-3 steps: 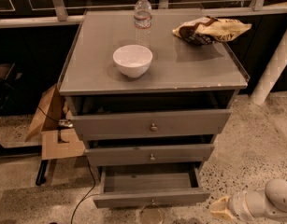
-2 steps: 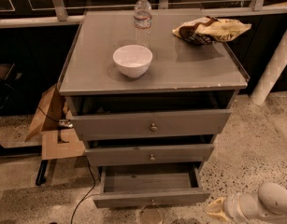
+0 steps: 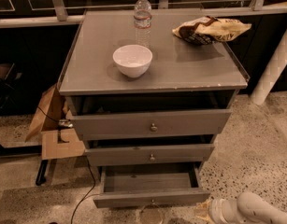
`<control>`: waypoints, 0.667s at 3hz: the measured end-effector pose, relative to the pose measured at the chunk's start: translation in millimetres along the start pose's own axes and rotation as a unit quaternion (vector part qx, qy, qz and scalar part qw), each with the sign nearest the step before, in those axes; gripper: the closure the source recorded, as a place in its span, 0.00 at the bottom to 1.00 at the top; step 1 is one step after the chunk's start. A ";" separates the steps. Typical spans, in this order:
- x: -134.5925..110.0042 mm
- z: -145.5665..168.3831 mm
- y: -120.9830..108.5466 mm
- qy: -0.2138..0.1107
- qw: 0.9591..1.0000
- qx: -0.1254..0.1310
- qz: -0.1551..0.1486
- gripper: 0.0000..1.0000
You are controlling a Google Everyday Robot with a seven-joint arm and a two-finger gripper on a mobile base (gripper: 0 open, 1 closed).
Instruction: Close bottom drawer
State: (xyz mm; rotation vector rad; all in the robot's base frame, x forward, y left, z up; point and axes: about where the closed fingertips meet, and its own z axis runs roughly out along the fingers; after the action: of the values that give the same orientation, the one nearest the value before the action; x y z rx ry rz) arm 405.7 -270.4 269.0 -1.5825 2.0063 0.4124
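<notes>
The bottom drawer [image 3: 150, 197] is grey with a small round metal knob at its centre. It is pulled out far and its empty inside shows. It is the lowest of three stacked drawers in a grey cabinet [image 3: 152, 73]. The middle drawer [image 3: 150, 154] and the top drawer [image 3: 151, 124] stick out a little. My gripper [image 3: 204, 211] is at the bottom right of the camera view, on a white arm, just right of the bottom drawer's front right corner and close to the floor.
On the cabinet top stand a white bowl [image 3: 132, 59], a water bottle [image 3: 142, 17] and a chip bag [image 3: 209, 30]. Cardboard pieces [image 3: 54, 125] and a black cable lie left of the cabinet. A white pole [image 3: 274, 64] stands at the right.
My arm and gripper have moved left along the bottom edge, closer to the bottom drawer's front right corner. The drawers have not moved.
</notes>
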 end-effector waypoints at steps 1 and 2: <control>4.4 1.1 -8.8 0.008 1.000 0.018 -0.004 1.00; 5.1 3.2 -9.4 0.008 1.000 0.021 -0.009 1.00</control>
State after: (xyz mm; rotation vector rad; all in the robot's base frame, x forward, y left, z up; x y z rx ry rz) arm 414.6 -275.2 264.3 -1.5814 1.9988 0.3507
